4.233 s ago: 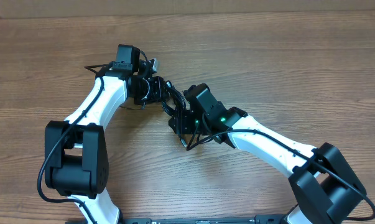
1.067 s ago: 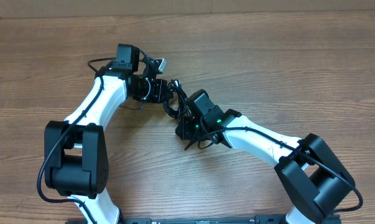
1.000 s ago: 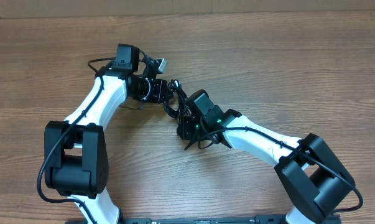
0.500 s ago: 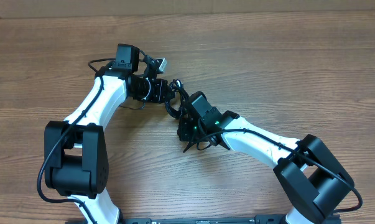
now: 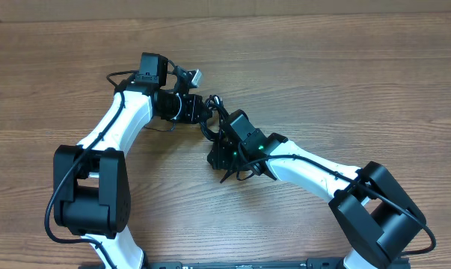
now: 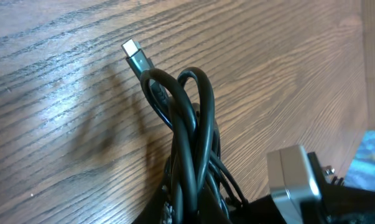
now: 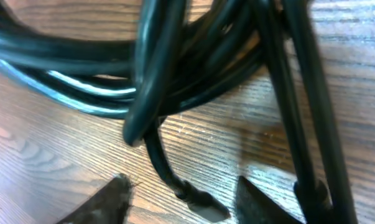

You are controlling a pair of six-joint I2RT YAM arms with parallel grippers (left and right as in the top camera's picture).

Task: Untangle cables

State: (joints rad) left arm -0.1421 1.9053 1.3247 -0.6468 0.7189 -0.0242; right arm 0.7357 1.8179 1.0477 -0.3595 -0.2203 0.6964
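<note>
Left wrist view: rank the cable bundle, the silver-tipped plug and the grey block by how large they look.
1. cable bundle: largest.
2. grey block: next, though it is near the camera and partly cut off, so its true size is unsure.
3. silver-tipped plug: smallest.

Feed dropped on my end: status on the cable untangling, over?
Left tool shut on tangled bundle of thin black cables. Right tool open, one cable end between its jaws, ungripped. Cables not yet separated; tools close together at the tangle.

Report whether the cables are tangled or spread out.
Tangled. The cables loop tightly together in the left wrist view, one silver plug poking out; strands cross in the right wrist view.
</note>
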